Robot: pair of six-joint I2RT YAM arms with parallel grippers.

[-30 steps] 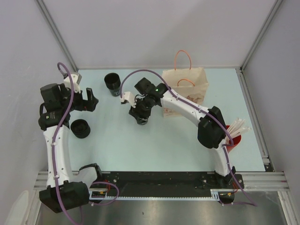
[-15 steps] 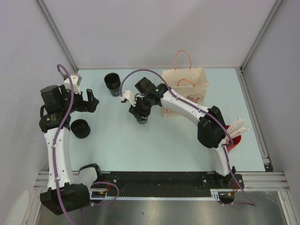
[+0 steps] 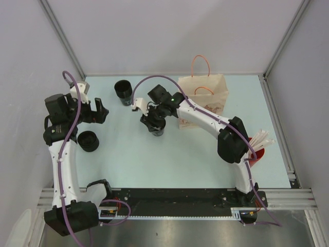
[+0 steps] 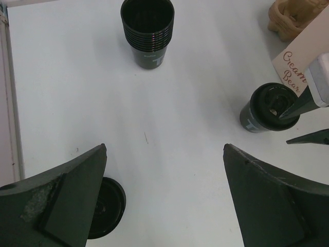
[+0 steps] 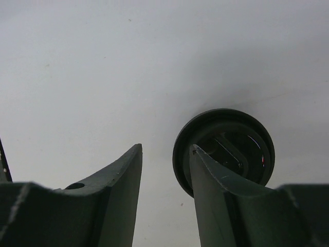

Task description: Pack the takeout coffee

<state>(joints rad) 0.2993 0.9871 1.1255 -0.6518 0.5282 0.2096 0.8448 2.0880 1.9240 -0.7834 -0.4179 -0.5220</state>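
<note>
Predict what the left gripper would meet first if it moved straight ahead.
Probably the bare table, since the left gripper angles downward; the stack of black cups stands farther on, slightly left of its line.

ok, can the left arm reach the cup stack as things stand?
Probably yes. The left gripper is open and faces the cup stack across the table, with nothing between them. The right gripper is off to the side at the lidded cup, outside that path.
</note>
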